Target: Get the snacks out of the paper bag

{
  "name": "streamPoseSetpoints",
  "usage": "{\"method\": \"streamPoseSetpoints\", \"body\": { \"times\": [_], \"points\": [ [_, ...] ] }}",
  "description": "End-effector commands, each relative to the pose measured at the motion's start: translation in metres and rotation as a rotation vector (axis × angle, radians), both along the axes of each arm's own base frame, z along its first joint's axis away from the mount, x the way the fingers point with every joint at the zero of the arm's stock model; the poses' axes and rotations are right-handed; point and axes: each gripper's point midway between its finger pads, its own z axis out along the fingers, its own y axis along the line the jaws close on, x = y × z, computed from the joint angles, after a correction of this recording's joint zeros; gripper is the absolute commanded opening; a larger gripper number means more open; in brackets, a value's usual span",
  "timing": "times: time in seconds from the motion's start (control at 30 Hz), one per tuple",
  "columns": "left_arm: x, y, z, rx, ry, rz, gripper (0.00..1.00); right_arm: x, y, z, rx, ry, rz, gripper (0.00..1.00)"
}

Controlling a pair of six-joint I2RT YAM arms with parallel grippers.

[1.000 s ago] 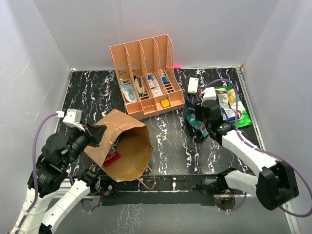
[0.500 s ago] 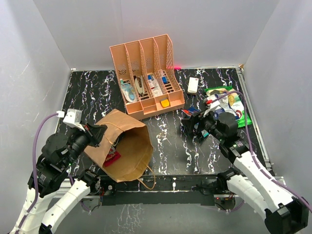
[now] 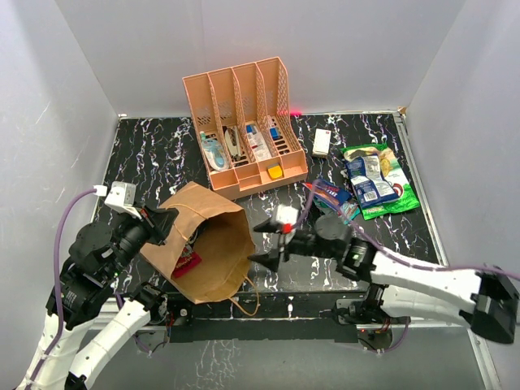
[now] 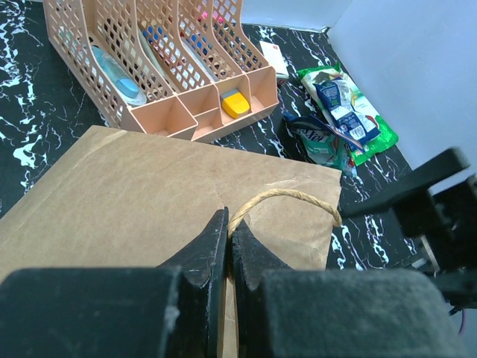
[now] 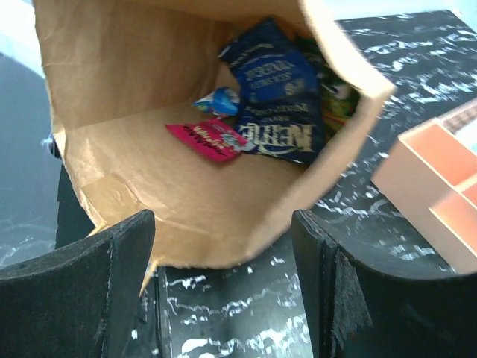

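Note:
The brown paper bag (image 3: 207,244) lies tilted on its side at front left, mouth facing right. My left gripper (image 4: 228,233) is shut on its rope handle (image 4: 291,197) and holds the bag up. My right gripper (image 3: 264,242) is open and empty just outside the bag's mouth. In the right wrist view the bag (image 5: 149,171) holds a dark blue packet (image 5: 279,112), a pink-red packet (image 5: 209,139) and a small blue one (image 5: 220,99). Taken-out snacks lie at the right: a green chip bag (image 3: 382,183) with blue packets (image 3: 367,183) on it, and a teal and blue pile (image 3: 333,197).
The orange-pink file rack (image 3: 244,130) with toiletry items stands at the back centre. A small white box (image 3: 322,142) lies to its right. White walls close in the table on three sides. The bag's second handle (image 3: 248,302) hangs near the front edge.
My right gripper has left the snack pile at the right and swung left across the table to the bag's mouth, open. The left gripper and the bag have not moved.

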Motion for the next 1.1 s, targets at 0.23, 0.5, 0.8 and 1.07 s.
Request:
{"method": "streamPoseSetpoints", "body": {
  "times": [0.23,0.5,0.8,1.07],
  "points": [
    [-0.003,0.001,0.005,-0.014,-0.013,-0.002,0.00,0.024,0.123,0.011,-0.047,-0.423,-0.152,0.80],
    [-0.006,0.005,0.014,-0.025,-0.041,0.006,0.00,0.038,0.157,-0.010,-0.045,-0.498,-0.168,0.73],
    [-0.008,0.004,0.021,-0.034,-0.063,-0.005,0.00,0.066,0.190,-0.056,-0.098,-0.535,-0.227,0.75],
    [-0.011,0.002,0.036,-0.057,-0.095,-0.020,0.00,0.088,0.218,-0.090,-0.149,-0.506,-0.167,0.83]
  ]
}}
